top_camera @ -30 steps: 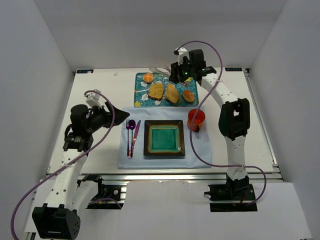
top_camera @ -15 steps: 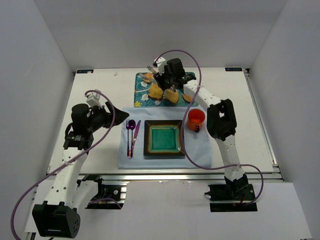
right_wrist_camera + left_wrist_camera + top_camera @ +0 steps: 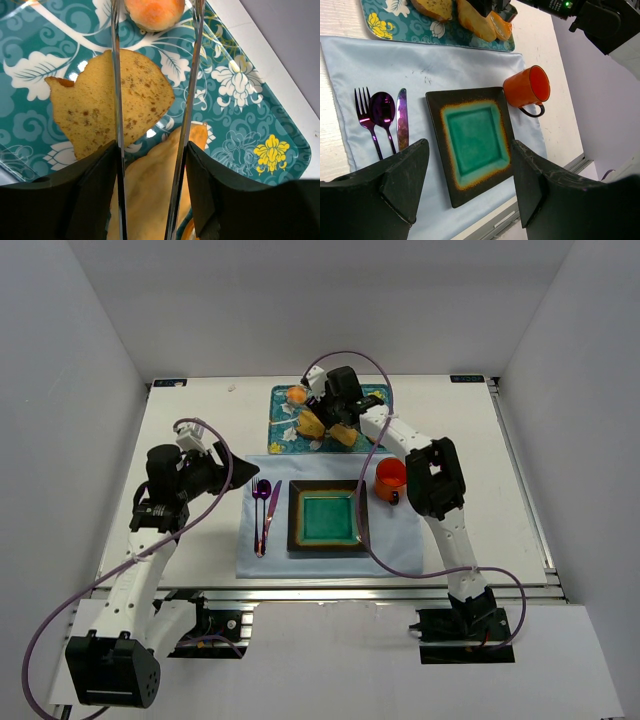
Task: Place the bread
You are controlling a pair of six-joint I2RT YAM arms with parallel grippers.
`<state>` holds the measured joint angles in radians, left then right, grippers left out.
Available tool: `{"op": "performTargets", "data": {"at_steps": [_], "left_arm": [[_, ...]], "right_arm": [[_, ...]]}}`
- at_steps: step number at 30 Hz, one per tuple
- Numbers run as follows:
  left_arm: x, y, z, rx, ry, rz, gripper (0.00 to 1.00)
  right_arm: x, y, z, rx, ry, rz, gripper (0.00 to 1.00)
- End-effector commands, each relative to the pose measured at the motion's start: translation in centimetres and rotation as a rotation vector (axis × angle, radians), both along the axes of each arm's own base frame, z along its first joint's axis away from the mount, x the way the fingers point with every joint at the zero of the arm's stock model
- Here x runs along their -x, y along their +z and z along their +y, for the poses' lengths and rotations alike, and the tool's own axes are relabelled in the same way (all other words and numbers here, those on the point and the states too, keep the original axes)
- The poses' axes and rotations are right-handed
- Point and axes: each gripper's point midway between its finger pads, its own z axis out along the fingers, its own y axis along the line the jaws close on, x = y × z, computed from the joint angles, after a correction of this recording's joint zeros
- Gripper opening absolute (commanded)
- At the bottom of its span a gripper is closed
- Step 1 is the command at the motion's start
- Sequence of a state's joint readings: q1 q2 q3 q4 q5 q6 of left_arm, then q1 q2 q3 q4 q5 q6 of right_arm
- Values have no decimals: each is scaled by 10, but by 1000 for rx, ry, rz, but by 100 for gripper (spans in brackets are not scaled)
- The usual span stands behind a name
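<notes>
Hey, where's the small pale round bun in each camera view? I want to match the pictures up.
Top external: the bun sits at the far left corner of the floral tray.
Left wrist: not in it; the tray runs off the top edge.
Right wrist: the bun is top centre, between the arms of the metal tongs.
Shared landmark: the speckled bread slice.
</notes>
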<state>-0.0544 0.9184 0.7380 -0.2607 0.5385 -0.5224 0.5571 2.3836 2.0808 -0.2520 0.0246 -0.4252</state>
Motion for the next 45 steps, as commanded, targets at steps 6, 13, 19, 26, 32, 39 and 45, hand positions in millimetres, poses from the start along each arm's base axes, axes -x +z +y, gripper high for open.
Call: {"op": "performTargets", "data": {"at_steps": [6,13,19,26,32,39,45], "left_arm": [[-7,16,0,-17,-12,-60,75],[-9,16,0,-22,-18,-59,75],[-9,18,0,-29,-22,-64,75],[-6,23,1,-34,-22,-71,75],[-2,27,2,-37,-17,-81,75],[2,33,3,-37,-7,-99,75],[4,37,4,-37,1,-114,75]], "right_arm": [[-10,38,15,-66,4,-97,60],[-10,26,10,-40,-15,-81,60],[-9,14,9,-25,-22,-54,59],[-7,6,13,-33,-10,-14,50],[-4,15,17,-59,-1,-5,33],[5,69,27,-159,49,-46,21],[23,117,29,-240,73,-49,17]]}}
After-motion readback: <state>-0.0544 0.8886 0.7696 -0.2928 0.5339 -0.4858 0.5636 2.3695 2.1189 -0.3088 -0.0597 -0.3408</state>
